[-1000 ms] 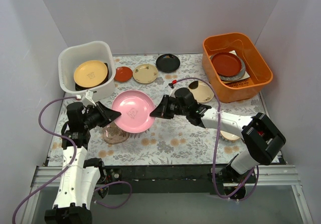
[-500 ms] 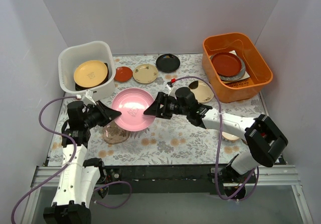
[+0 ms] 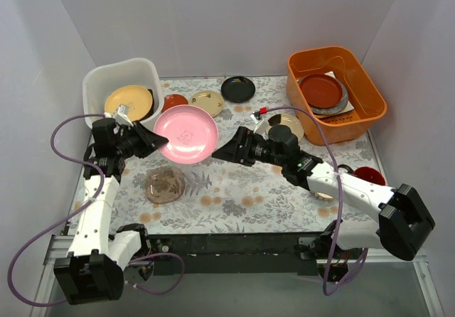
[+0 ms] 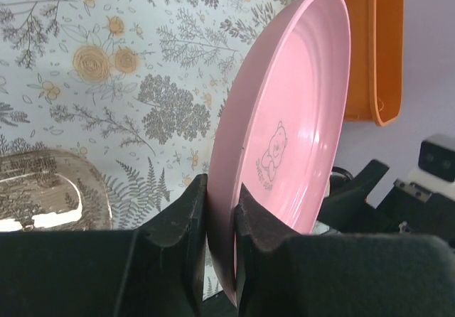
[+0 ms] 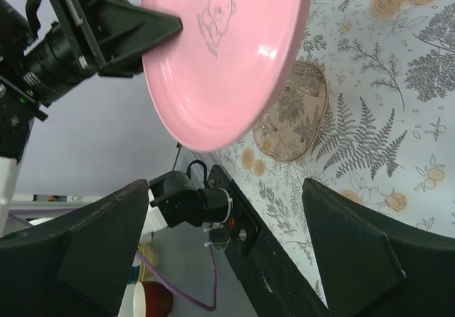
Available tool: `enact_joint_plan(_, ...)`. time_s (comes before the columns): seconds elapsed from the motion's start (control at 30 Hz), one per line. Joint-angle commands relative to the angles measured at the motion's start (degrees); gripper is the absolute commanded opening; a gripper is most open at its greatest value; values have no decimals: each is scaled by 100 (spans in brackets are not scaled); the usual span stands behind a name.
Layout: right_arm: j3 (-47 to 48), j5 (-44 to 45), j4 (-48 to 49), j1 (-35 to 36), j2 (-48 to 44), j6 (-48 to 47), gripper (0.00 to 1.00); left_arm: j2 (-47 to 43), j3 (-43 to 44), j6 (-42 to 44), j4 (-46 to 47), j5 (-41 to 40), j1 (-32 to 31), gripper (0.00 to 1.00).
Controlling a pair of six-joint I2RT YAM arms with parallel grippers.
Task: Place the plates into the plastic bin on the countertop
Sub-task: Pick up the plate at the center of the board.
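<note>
My left gripper [image 3: 153, 141] is shut on the near rim of a pink plate [image 3: 186, 133], which hangs tilted above the countertop [image 3: 242, 189], just right of the plastic bin [image 3: 117, 66]. In the left wrist view both pads clamp the pink plate [image 4: 291, 118] at the gripper [image 4: 220, 210]. My right gripper [image 3: 226, 151] stands wide open just right of the plate and does not touch it; its wrist view shows the pink plate [image 5: 227, 54] beyond the empty gripper [image 5: 226, 189]. A yellow plate [image 3: 129, 102] lies in the bin.
A brownish floral plate [image 3: 165, 185] lies below the held plate. Orange-red [image 3: 173, 103], beige [image 3: 206, 102] and black [image 3: 237, 89] plates sit along the back, a gold one [image 3: 284, 125] at mid-right. An orange tub [image 3: 334, 93] holds more dishes. A red mug [image 3: 368, 176] stands near the right arm.
The right gripper opened, let go of the pink plate and rose. The left arm lifted the plate up and back toward the bin.
</note>
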Motion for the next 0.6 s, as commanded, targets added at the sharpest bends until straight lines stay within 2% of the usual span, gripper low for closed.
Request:
enact_joint_plan(0.0,-430,164,-5,-31,-559,-68,96,474,660,40,285,-157,-16,0)
enact_joint_plan(0.2,-748,577,-689,-31,-1253,-278,97,1239,1310,-12,364,-315,-7,0)
enact_joint_plan(0.57,-1073,744,-1305,-40,-1570,-472,98,2329,2146,-109,426,-508,37,0)
